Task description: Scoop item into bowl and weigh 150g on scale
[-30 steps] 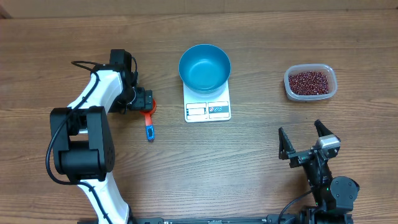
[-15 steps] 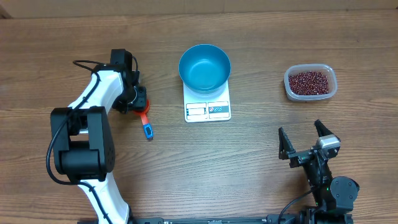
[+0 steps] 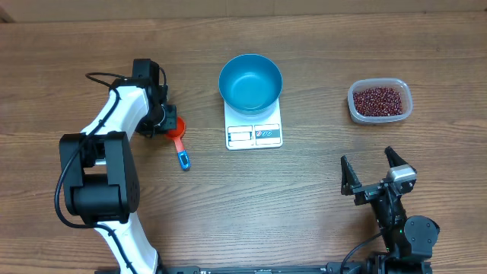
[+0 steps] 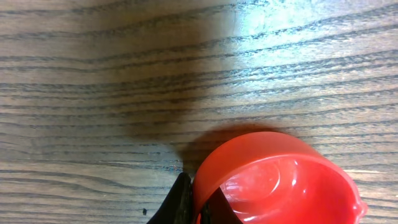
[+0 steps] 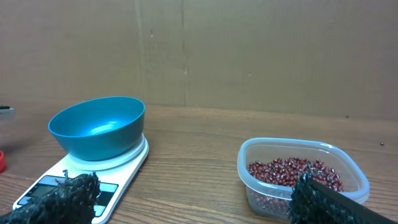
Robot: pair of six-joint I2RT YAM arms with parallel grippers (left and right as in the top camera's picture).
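While our left pincer (image 3: pixel 168 123) pinches the red scoop (image 3: pixel 178 128) and our right pincer (image 3: pixel 372 176) hangs spread, the bowl (image 3: pixel 250 82) on the scale (image 3: pixel 254 135) is empty; beans (image 3: pixel 378 100) lie unscooped.

We see a desk (image 3: pixel 114 46) of brown wood with dark, streaky grain. We note a bright blue bowl (image 3: pixel 250 82), a white scale (image 3: pixel 254 134) with pale printed panels, maroon beans (image 3: pixel 377 100) in a clear tub (image 3: pixel 380 119), and a glossy red-orange scoop (image 4: pixel 280 186) whose handle ends in blue. The right pincer (image 3: pixel 367 158) is black.
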